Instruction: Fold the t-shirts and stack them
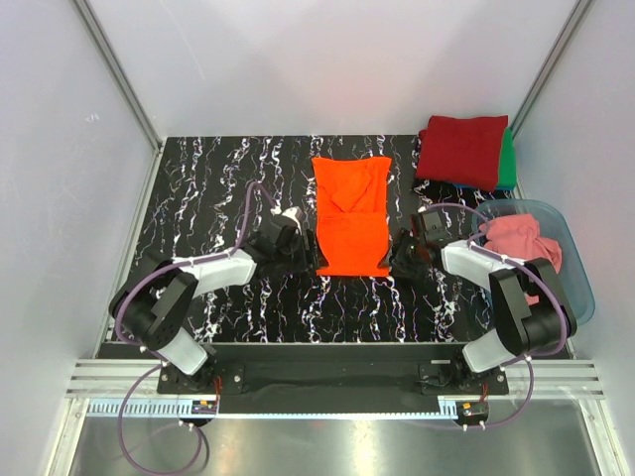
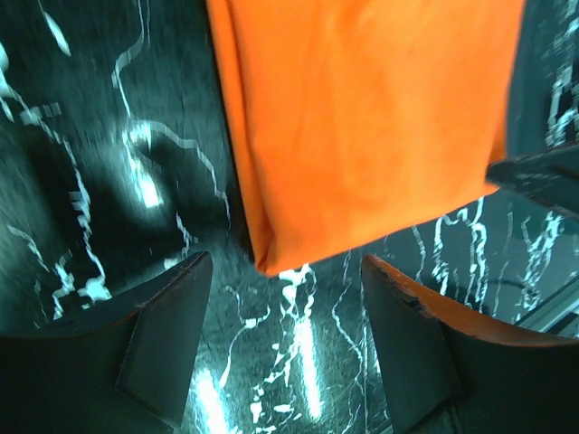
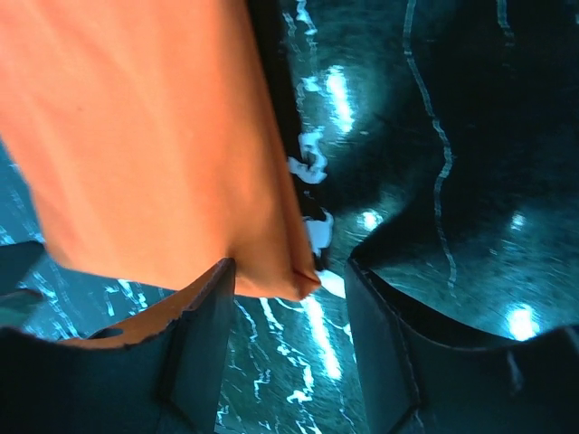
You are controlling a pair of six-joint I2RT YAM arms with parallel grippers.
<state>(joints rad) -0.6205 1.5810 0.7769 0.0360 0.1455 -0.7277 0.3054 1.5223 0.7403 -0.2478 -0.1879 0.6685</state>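
On my left, my left jaws stand well open and hold nothing. They are low over the black marbled counter (image 1: 218, 178), just off the near left corner of the orange t-shirt (image 1: 351, 213). In the left wrist view that corner points into the gap ahead of my fingers (image 2: 163, 334), apart from both.

The shirt lies mid-counter as a long strip, sides already turned in, collar end far from me and hem end near.

My right jaws are open too, gripping nothing, at the near right corner. The tip of that corner sits in the gap, close against one finger; I cannot tell whether it touches.

Further right, a dark red folded shirt (image 1: 462, 149) rests on a green one (image 1: 509, 159) at the far corner. A salmon-pink shirt (image 1: 521, 238) is heaped in the plastic tub (image 1: 575, 288).

I judge this to be the crosswise fold of the orange shirt. Next, both jaws should slide in, pinch every layer at their corners, then lift and carry the hem evenly toward the collar.
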